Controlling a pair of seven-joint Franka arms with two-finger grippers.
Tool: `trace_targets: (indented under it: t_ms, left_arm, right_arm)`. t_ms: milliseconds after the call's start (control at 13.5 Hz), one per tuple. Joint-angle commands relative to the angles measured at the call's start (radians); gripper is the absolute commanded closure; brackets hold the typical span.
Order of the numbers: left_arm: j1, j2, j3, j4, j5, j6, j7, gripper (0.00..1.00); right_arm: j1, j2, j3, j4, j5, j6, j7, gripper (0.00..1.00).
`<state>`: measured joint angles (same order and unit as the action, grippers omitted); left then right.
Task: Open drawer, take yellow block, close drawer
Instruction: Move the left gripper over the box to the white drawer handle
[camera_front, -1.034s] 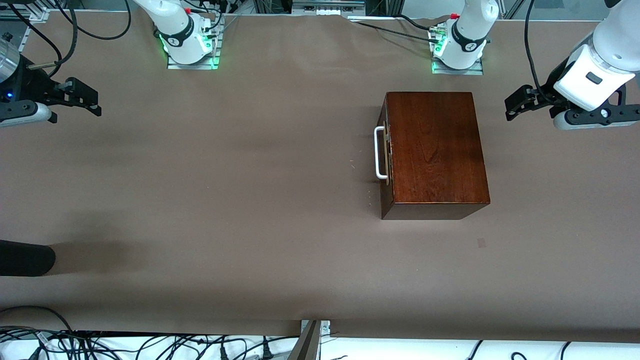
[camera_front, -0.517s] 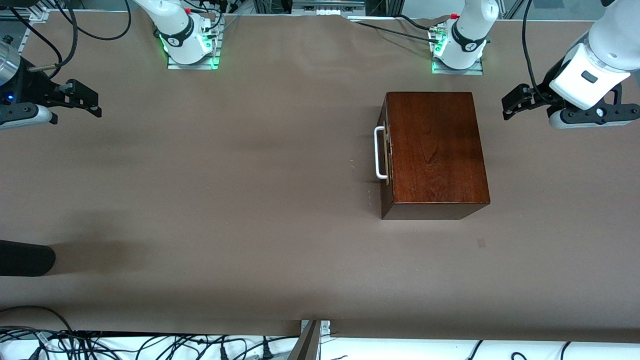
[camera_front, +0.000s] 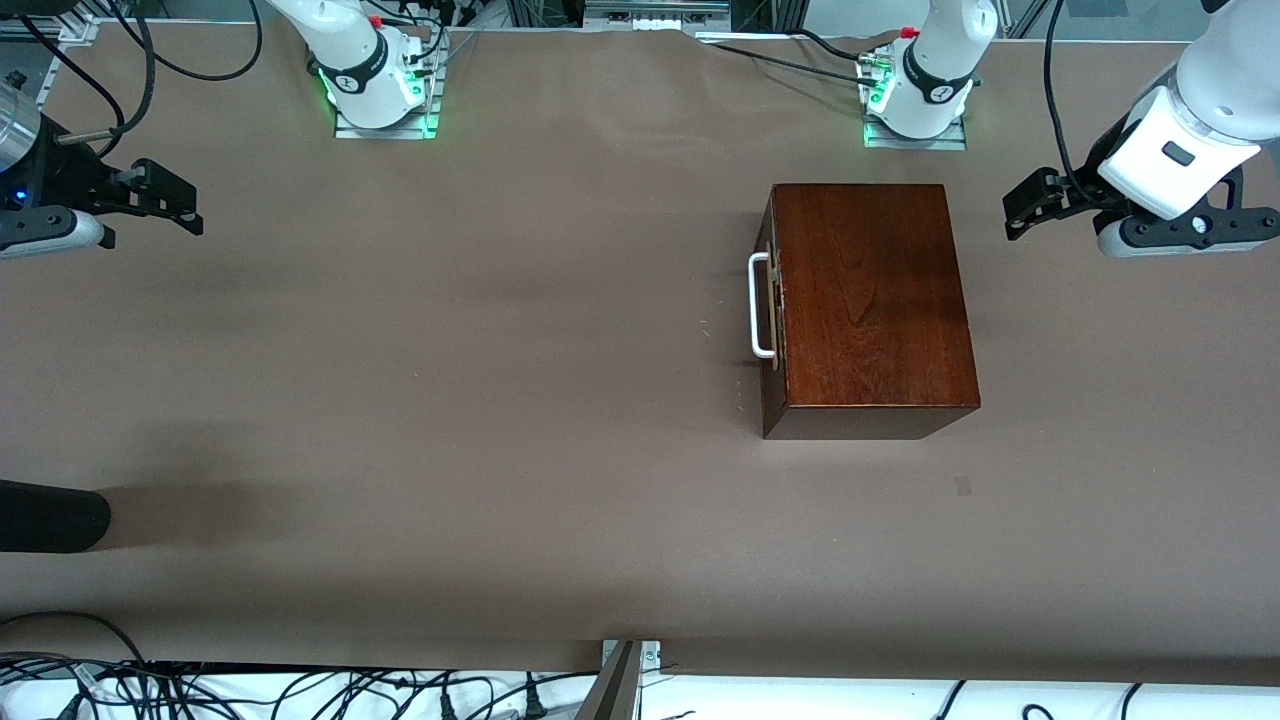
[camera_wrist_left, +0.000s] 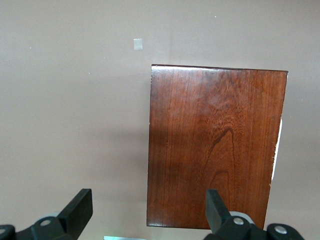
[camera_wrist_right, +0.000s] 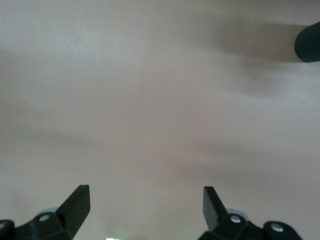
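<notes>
The box (camera_front: 870, 305) is sitting on the desk (camera_front: 450, 400) toward the left arm's end, its glossy dark-brown top facing up. The drawer (camera_front: 768, 330) is lying fully shut in the box, its front flush with the box face that is turned toward the right arm's end of the desk, and the white loop handle (camera_front: 760, 305) is standing out from that front with nothing touching it. The block is not showing in any view. The left gripper (camera_front: 1030, 205) is hanging in the air over bare desk just beside the box, at the left arm's end, touching nothing; in the left wrist view its fingers (camera_wrist_left: 80, 210) are standing wide apart and are holding nothing, with the box top (camera_wrist_left: 215, 145) lying below them. The right gripper (camera_front: 165, 195) is hanging over bare desk at the right arm's end, well apart from the box; its fingers (camera_wrist_right: 77, 202) are likewise spread wide and are gripping nothing. A dark rounded object (camera_front: 50, 515) is reaching in over the desk edge at the right arm's end, nearer to the front camera than the right gripper.
</notes>
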<state>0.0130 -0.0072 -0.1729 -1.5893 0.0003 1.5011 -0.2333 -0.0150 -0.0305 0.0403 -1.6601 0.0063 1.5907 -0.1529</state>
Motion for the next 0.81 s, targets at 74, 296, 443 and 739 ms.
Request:
trace_targets:
  t_ms: [74,296,443,739]
  left_arm:
    - [-0.005,-0.002,-0.002,0.014,-0.005,-0.007,0.006,0.00]
    - [-0.010,0.009,-0.036,0.032,-0.002,-0.006,-0.012,0.00]
    - [-0.060,0.032,-0.036,0.058,-0.002,-0.006,-0.053,0.00]
    - [-0.156,0.091,-0.068,0.063,-0.002,-0.001,-0.208,0.00]
  right_arm:
    - [-0.010,0.004,0.006,0.011,0.007,-0.011,0.004,0.00]
    - [-0.010,0.004,0.006,0.011,0.007,-0.011,0.004,0.00]
    - [-0.010,0.004,0.006,0.011,0.007,-0.011,0.004,0.00]
    - [-0.010,0.004,0.006,0.010,0.007,-0.011,0.004,0.00]
